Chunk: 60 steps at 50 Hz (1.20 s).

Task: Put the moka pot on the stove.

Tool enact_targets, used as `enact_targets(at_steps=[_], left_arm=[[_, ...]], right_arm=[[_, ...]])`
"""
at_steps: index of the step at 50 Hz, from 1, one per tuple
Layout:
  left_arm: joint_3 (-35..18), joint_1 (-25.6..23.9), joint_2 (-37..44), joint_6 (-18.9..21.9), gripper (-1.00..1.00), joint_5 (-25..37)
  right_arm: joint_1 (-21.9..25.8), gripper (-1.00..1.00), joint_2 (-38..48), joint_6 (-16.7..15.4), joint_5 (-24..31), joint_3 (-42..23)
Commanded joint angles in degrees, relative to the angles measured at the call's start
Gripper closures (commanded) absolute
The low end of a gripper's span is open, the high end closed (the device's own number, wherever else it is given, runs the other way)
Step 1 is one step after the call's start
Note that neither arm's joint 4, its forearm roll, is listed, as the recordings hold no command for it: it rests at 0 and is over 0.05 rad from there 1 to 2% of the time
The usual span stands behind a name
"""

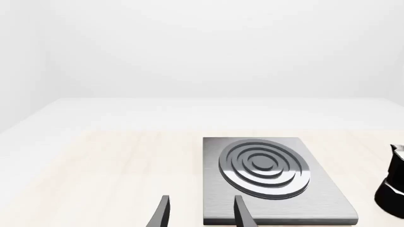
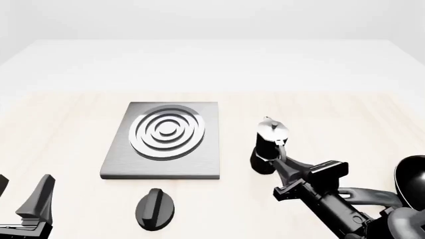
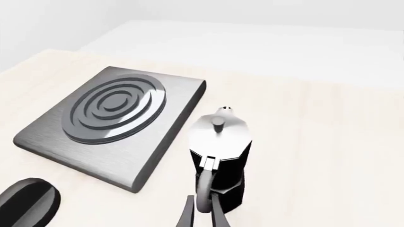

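The moka pot point(image 2: 268, 144), black with a shiny silver lid, stands upright on the table just right of the stove point(image 2: 207, 160), a grey plate with black rings. In the right wrist view the moka pot point(image 3: 221, 142) has its curved handle between the fingers of my right gripper point(image 3: 203, 210), which is shut on it. From the front, the right gripper point(image 2: 279, 158) reaches the pot from the near side. My left gripper point(image 2: 23, 193) hangs open and holds nothing at the near left. In the left wrist view the left gripper point(image 1: 200, 210) faces the stove point(image 1: 322, 198), and the pot point(image 1: 392, 189) shows at the edge.
A flat black oval knob point(image 2: 155, 208) lies on the table in front of the stove, and the knob point(image 3: 28, 203) also shows in the right wrist view. A black frying pan point(image 2: 413, 181) sits at the right edge behind the right arm.
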Motion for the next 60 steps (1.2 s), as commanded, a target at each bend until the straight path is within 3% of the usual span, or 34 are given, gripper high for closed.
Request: enact_targets(at_steps=[1,11,46,60], left_arm=[[0.00,0.00,0.00,0.00,-1.00,0.00],[0.00,0.00,0.00,0.00,-1.00,0.00],[0.00,0.00,0.00,0.00,-1.00,0.00],[0.00,0.00,0.00,0.00,-1.00,0.00]], right_arm=[[0.44,1.00,-0.60,0.19,0.05,0.21],[0.58,1.00,-4.14,-0.40,1.52,1.07],[-0.66,1.00,-28.48,-4.07,23.37,-1.97],[-1.06,1.00,-32.90,-5.42,28.82,-5.99]])
